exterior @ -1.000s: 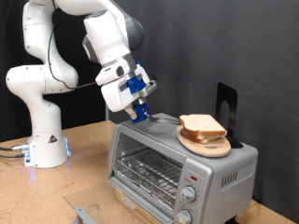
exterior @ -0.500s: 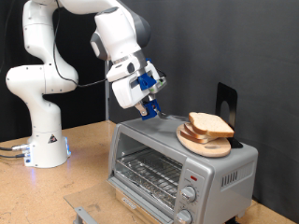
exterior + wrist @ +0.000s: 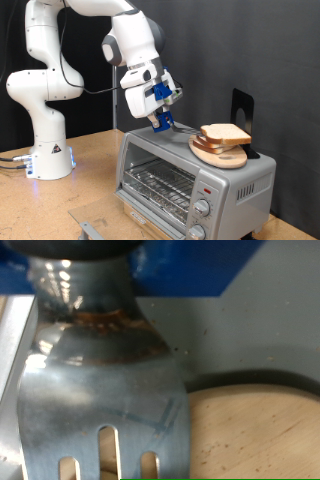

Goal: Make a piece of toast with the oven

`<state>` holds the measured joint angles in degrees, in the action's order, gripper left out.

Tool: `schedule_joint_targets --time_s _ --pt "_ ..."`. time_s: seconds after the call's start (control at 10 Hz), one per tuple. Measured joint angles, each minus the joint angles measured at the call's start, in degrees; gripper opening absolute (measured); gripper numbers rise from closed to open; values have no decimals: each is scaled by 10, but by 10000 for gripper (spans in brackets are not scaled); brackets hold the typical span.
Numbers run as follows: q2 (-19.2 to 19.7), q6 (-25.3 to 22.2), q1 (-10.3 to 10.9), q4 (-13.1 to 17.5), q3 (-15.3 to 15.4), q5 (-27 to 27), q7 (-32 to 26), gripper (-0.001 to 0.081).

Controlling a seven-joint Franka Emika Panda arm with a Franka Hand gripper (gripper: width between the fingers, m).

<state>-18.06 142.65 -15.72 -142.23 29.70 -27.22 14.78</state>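
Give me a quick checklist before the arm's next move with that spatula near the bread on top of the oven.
1. Spatula held in gripper: ok, it shows between the fingers.
2. Spatula blade level with the wooden plate: cannot tell.
3. Bread slices on the plate atop the oven: ok, stacked there.
4. Oven door open: ok, it looks folded down.
5. Wire rack in place: ok, visible through the open front.
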Motion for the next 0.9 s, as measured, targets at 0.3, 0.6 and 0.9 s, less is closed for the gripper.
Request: schedule_joint_targets --time_s 0.3,0.6,0.9 --pt "6 -9 -4 13 0 10 14 490" --pt "21 -38 -10 36 0 37 42 490" --pt "48 -70 -11 71 3 73 86 490"
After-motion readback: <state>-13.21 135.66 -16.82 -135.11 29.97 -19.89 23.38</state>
